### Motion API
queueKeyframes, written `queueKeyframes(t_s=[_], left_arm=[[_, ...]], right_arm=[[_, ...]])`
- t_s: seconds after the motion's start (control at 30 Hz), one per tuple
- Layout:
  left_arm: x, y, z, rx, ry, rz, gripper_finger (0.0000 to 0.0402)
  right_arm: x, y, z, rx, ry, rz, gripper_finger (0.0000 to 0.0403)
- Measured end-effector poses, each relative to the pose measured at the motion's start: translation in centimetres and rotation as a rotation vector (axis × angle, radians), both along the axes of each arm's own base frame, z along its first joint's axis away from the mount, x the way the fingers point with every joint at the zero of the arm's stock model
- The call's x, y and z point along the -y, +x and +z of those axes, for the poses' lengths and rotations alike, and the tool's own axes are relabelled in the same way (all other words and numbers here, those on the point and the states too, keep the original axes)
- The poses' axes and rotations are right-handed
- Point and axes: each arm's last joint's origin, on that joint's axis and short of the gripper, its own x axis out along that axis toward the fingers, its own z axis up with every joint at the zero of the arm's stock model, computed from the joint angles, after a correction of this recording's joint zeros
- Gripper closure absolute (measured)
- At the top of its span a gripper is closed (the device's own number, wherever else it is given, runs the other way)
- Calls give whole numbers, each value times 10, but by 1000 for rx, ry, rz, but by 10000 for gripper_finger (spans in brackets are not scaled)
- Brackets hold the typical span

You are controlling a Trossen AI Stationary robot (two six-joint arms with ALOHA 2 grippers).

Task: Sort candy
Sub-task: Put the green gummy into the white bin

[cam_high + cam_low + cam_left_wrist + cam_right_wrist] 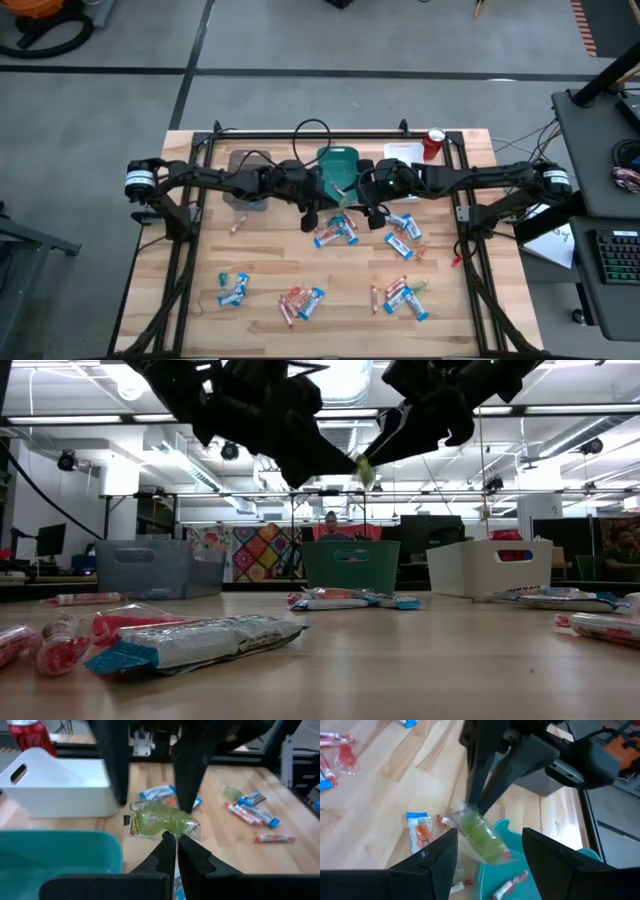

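— Green sweet [161,819] in a crinkly clear wrapper hangs above the teal tray [55,851], well off the tabletop [350,300]. See who has it?

— Left tool [171,838], tips pressed together on the wrapper's twisted tail. Right tool [487,851] sits just beside it with its jaws spread, gripping nothing.

— Looks feather-light, that thing.

— Light and soft, I'd say, and the film is probably slippery. A pinch on the tail lets it swing; the firmer hold would be across the plump middle, gently, so it doesn't squash.

— And everything else?

— Blue-and-white bars [336,233] and red sticks [290,304] lie scattered over the wood, one piece already in the teal tray. White tray [60,782] and red can [433,143] stand at the far edge.
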Motion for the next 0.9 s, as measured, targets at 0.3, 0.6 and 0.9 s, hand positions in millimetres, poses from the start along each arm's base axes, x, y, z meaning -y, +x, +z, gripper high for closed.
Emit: queueKeyframes(t_s=[0.3, 0.6, 0.9], left_arm=[[5, 4, 6, 14, -13, -9, 402], [4, 2, 3, -24, -16, 7, 402], [3, 2, 3, -24, -14, 14, 399]], right_arm=[[2, 16, -22, -91, 11, 1, 189], [3, 18, -19, -119, 31, -10, 232], [2, 16, -20, -151, 42, -6, 359]])
